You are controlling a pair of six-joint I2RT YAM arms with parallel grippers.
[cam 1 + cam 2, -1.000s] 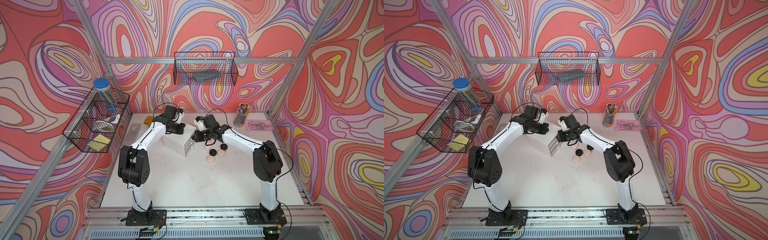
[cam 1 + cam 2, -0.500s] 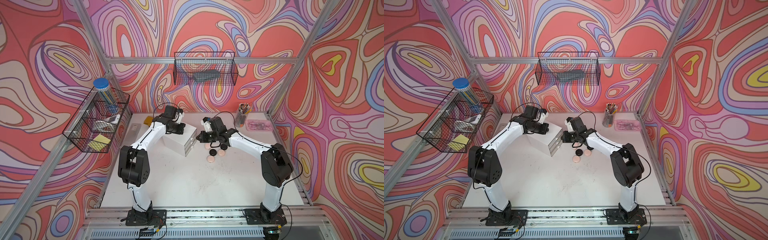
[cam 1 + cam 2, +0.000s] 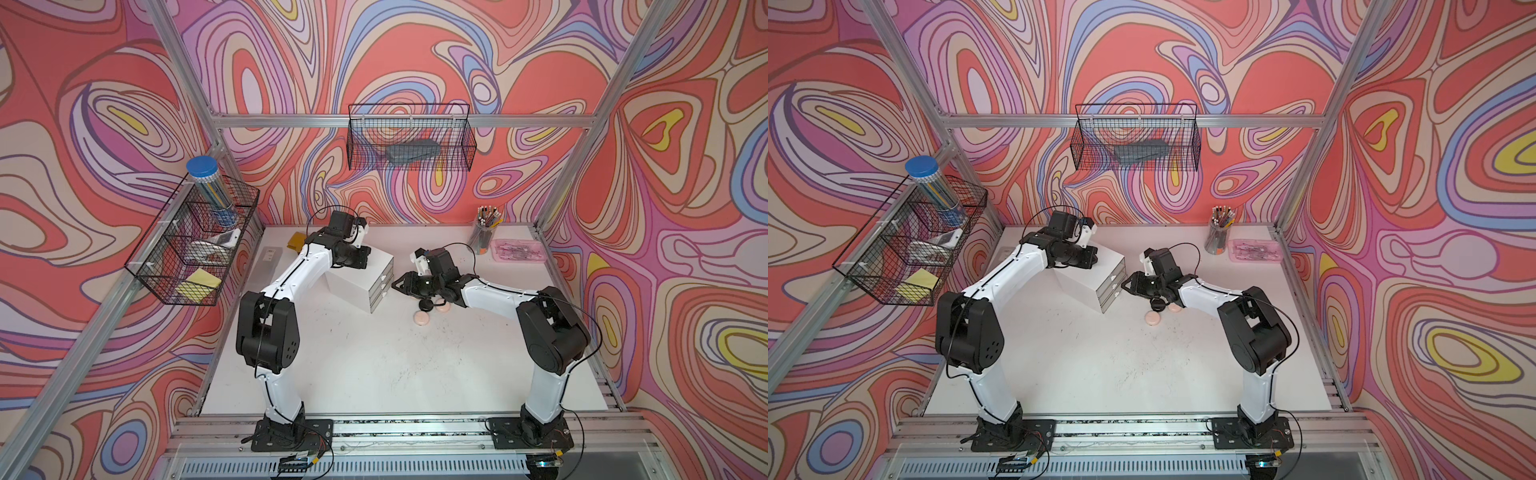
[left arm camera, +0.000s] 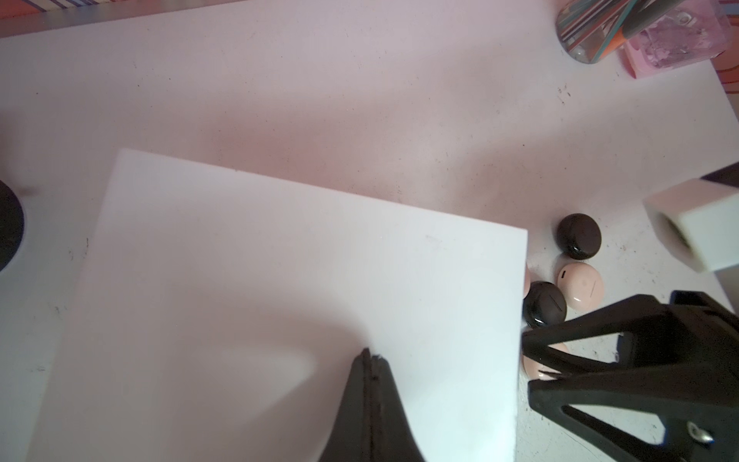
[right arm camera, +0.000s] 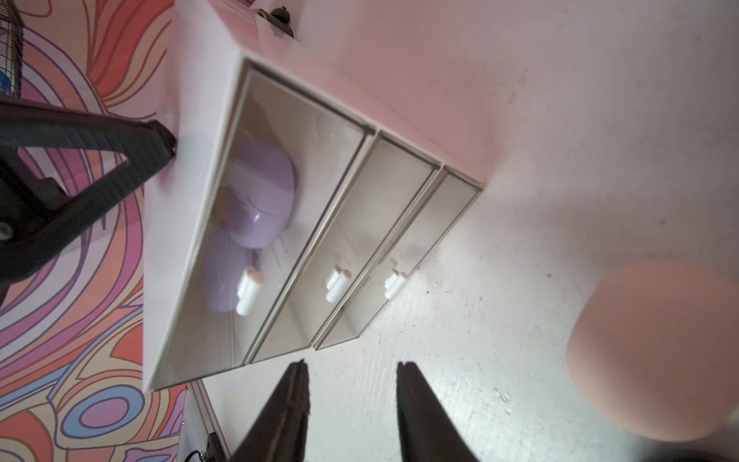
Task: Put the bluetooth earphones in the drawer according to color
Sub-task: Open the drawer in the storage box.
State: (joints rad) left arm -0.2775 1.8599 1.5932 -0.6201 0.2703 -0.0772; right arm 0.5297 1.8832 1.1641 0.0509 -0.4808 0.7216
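Note:
The drawer (image 3: 376,286) is a small white cabinet with three clear drawers, all pushed in. In the right wrist view two lavender bluetooth earphones (image 5: 260,196) (image 5: 226,276) lie in its top drawer. On the table beside it lie pink earphones (image 3: 420,318) (image 3: 442,308) and black ones (image 3: 424,305) (image 4: 579,236). My left gripper (image 4: 370,356) is shut, its tips resting on the cabinet's top (image 4: 280,280). Just in front of the drawer fronts, low over the table, my right gripper (image 5: 352,364) is open and holds nothing; it partly hides a pink case (image 4: 540,366).
A pencil cup (image 3: 484,232) and a pink tray (image 3: 517,251) stand at the back right. A frosted flat box (image 3: 270,259) and a yellow pad (image 3: 297,241) lie at the back left. Wire baskets (image 3: 191,245) (image 3: 411,141) hang on the walls.
The top drawer, pushed in a second ago, is still pushed in. My right gripper has backed off from the drawer fronts and opened. The left arm has stayed on the cabinet.

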